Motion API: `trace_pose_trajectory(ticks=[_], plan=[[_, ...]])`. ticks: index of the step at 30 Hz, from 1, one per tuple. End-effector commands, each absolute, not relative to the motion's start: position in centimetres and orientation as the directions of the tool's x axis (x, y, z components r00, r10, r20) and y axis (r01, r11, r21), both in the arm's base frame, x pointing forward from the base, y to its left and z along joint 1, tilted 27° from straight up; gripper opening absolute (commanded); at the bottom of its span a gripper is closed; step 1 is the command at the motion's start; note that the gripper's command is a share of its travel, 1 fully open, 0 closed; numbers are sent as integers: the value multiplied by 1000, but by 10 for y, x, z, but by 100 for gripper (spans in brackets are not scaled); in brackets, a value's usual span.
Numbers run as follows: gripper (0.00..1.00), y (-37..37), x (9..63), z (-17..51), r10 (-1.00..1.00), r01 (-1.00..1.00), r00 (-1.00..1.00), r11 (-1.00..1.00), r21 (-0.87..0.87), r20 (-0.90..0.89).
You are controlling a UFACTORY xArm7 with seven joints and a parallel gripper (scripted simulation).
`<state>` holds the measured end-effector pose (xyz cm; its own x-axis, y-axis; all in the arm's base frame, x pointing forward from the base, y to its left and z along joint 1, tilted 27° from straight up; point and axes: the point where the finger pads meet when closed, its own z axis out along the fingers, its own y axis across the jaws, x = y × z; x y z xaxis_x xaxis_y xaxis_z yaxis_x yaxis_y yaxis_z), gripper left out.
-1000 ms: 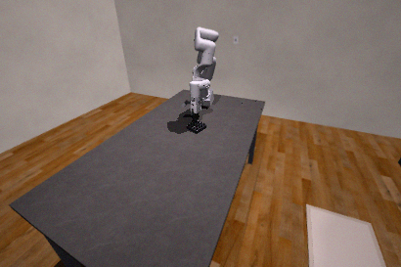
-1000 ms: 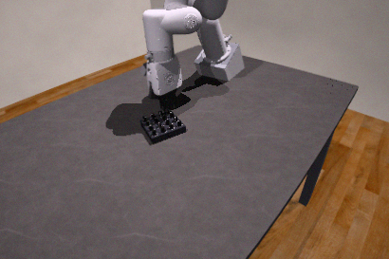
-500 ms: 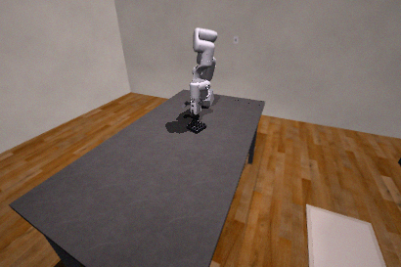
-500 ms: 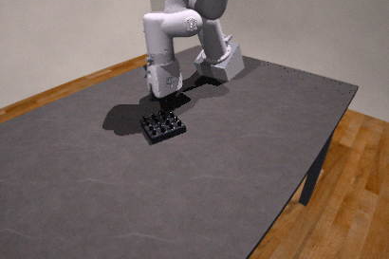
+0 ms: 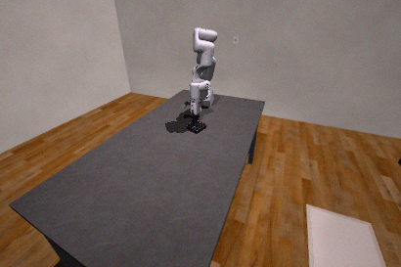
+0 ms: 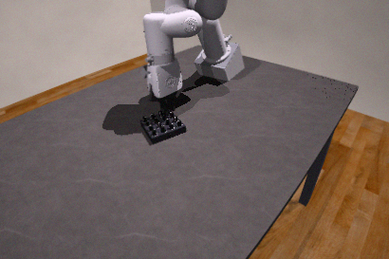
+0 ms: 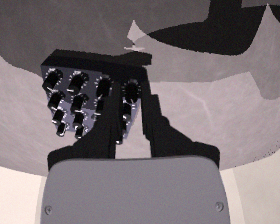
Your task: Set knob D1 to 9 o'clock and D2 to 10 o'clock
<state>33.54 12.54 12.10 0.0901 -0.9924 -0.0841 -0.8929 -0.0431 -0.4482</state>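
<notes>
The black knob box (image 5: 197,131) (image 6: 167,136) (image 7: 85,64) stands on the table with its rows of black knobs upward. In the wrist view, my gripper (image 7: 131,93) (image 6: 165,106) is narrowly open over the box's upper right corner. A corner knob (image 7: 131,91) shows between the two fingertips, with a narrow gap beside it; whether the fingers touch it I cannot tell. The left finger covers part of the neighbouring column of knobs. White marks ring the knobs, but the printed names and most pointer lines are too small or dark to read. I cannot make out the socket.
Neighbouring knobs (image 7: 103,86) (image 7: 77,82) stand close to the left finger's side in the wrist view. The grey table (image 5: 147,191) (image 6: 213,175) carries the box and the arm's base (image 6: 223,66) behind it. The arm's shadow falls around the box.
</notes>
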Motion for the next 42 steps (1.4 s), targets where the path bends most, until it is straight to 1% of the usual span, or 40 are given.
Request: trace_pose_trajectory(ticks=[1, 21, 22, 42], plan=[[19, 126, 336, 122, -992, -892, 90, -43, -450, -85], [19, 126, 336, 122, -992, -892, 90, -43, -450, -85], [8, 126, 336, 122, -992, -892, 90, -43, -450, -85], [8, 126, 336, 122, -992, -892, 90, -43, -450, -85]])
